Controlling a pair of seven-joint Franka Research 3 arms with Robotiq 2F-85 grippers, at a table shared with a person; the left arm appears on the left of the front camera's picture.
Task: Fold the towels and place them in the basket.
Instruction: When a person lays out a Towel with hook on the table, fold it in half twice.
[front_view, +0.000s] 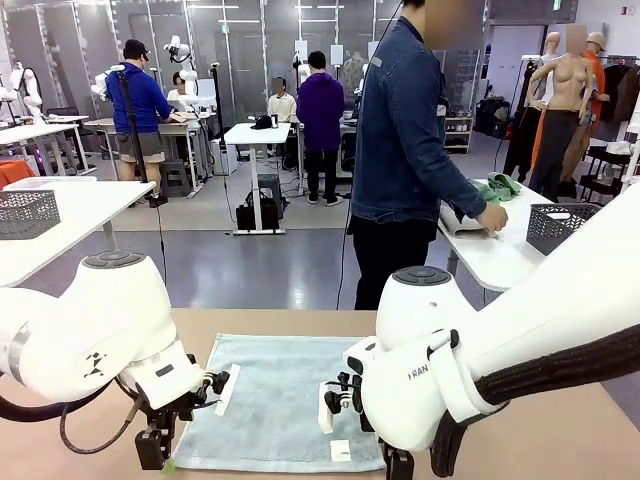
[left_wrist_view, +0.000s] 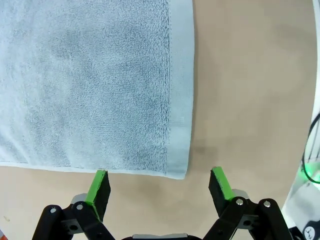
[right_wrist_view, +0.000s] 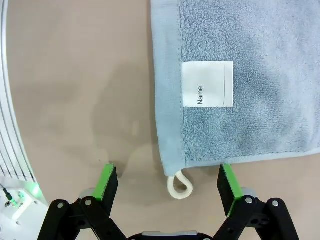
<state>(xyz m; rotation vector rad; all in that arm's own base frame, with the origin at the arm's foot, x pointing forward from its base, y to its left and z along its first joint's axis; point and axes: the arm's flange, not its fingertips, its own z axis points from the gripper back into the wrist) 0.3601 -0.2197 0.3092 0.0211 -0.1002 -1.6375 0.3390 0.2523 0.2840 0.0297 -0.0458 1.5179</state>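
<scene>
Blue towel (right_wrist_view: 250, 50), white label (right_wrist_view: 208, 84) reading "Name"; left fingers (left_wrist_view: 98, 192) and right fingers (right_wrist_view: 107, 182) spread wide.

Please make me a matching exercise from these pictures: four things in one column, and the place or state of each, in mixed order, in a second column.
1. blue towel
2. white label
3. corner loop
4. left claw

a. open, above a towel corner
b. cream, sticking out past the towel's edge
c. spread flat
d. printed "Name"

Pairs: 1-c; 2-d; 3-b; 4-a
</scene>
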